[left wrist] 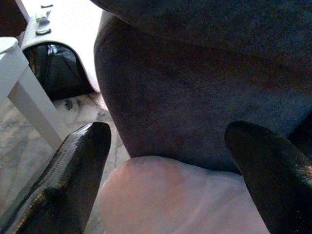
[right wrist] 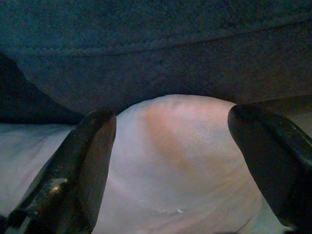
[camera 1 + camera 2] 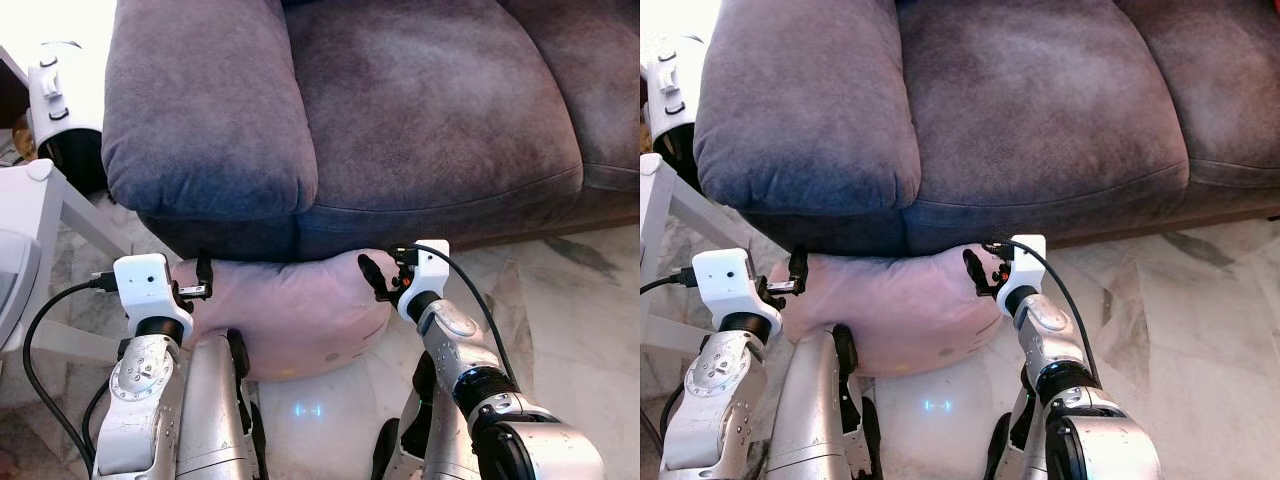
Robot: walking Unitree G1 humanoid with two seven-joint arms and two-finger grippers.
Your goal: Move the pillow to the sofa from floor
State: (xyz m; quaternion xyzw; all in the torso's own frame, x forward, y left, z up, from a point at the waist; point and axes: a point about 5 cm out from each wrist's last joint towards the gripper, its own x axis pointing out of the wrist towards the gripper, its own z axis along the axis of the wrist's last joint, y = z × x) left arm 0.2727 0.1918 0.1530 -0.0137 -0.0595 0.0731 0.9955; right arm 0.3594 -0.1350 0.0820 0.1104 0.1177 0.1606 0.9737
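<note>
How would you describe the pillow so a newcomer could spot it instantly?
Start at the big dark grey sofa and look down to the marble floor against its front base. There lies the pillow, a plump pale pink cushion between the left gripper and the right gripper. It is the one soft, light-coloured thing against the dark upholstery.

Floor [image 3: 560, 290] was pale marble tile w/ grey veining. On it lay a pink pillow [image 3: 290, 305], pushed up against the dark grey sofa [image 3: 400, 110] front; white table leg [image 3: 85, 225] stood at robot's left
</note>
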